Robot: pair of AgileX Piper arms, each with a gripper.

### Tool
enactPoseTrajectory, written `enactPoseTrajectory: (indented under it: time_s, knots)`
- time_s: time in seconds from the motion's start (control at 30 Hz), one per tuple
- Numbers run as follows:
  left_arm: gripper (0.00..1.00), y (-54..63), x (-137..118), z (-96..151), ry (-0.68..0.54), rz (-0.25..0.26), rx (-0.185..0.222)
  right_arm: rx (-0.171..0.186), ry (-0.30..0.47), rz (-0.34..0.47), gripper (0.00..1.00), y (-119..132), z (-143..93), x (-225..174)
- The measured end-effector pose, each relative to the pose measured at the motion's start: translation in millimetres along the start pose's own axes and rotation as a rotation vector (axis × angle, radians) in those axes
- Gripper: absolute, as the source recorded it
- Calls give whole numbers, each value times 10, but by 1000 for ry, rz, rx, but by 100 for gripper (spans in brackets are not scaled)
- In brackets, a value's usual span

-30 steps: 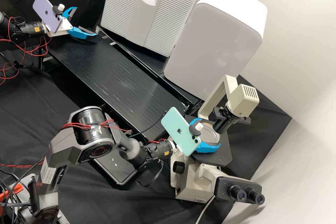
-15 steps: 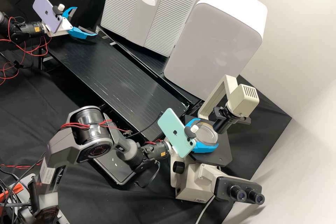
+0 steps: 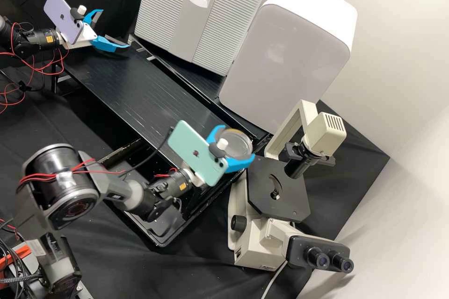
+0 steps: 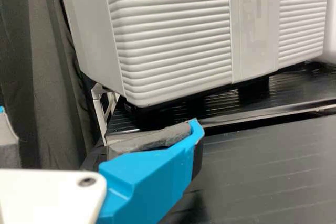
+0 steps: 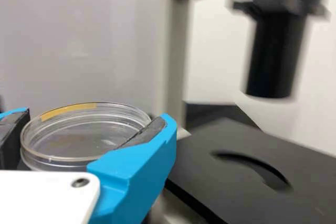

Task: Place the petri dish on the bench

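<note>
Right now we have the dish (image 3: 236, 144) in the right gripper (image 3: 239, 141), pinched by its sides between the two blue fingers. In the high view we see it over the bench's end nearest the microscope (image 3: 264, 238), just beside the stage (image 3: 276, 198). We cannot tell how far above the bench it is. In the right wrist view we see it level, with the dark pads (image 5: 144, 134) against its clear wall and a strip of yellow tape (image 5: 68, 110) along part of its rim.

At the bench's other end we have the left gripper (image 3: 115, 29) with its fingers spread apart and nothing between them. In the left wrist view we see one of those fingers (image 4: 142, 182) in front of the ribbed unit (image 4: 173, 35), its grey pad uppermost.

We see a green phone (image 3: 191, 149) mounted on the right arm and a purple phone (image 3: 60, 17) on the left. The black bench (image 3: 135, 88) runs between the left gripper and the microscope. Along its far side we have the ribbed unit and a smooth white box (image 3: 285, 65) next to it. The eyepieces (image 3: 329, 259) are on the stage's near side.
</note>
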State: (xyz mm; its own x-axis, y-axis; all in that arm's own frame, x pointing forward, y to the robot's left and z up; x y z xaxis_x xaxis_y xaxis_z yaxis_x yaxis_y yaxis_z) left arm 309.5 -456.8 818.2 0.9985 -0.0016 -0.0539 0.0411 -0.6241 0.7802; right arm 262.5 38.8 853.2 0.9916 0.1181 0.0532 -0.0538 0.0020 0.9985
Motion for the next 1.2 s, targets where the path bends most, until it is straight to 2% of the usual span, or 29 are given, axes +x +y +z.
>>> enactPoseTrajectory:
  time_s: [0.1, 0.27, 0.43, 0.57, 0.7, 0.87, 0.9, 1.2]
  knots:
    - [100, 0, 0, 0, 0, 0, 0, -16, 55, -31, 0, -107, -119, -31]
    - [100, 0, 0, 0, 0, 0, 0, -39, 72, -89, 0, -276, -171, -45]
    - [100, 0, 0, 0, 0, 0, 0, -29, 39, -141, 0, -440, -107, -31]
    - [100, 0, 0, 0, 0, 0, 0, -38, 7, -167, 0, -531, -45, -35]
    - [100, 0, 0, 0, 0, 0, 0, -27, -24, -185, 0, -600, 10, -32]
    - [100, 0, 0, 0, 0, 0, 0, -36, -19, -181, 0, -617, 25, -23]
    - [100, 0, 0, 0, 0, 0, 0, -36, -21, -183, 100, -620, 28, -22]
    - [100, 0, 0, 0, 0, 0, 0, -45, -23, -177, 100, -615, 32, -22]
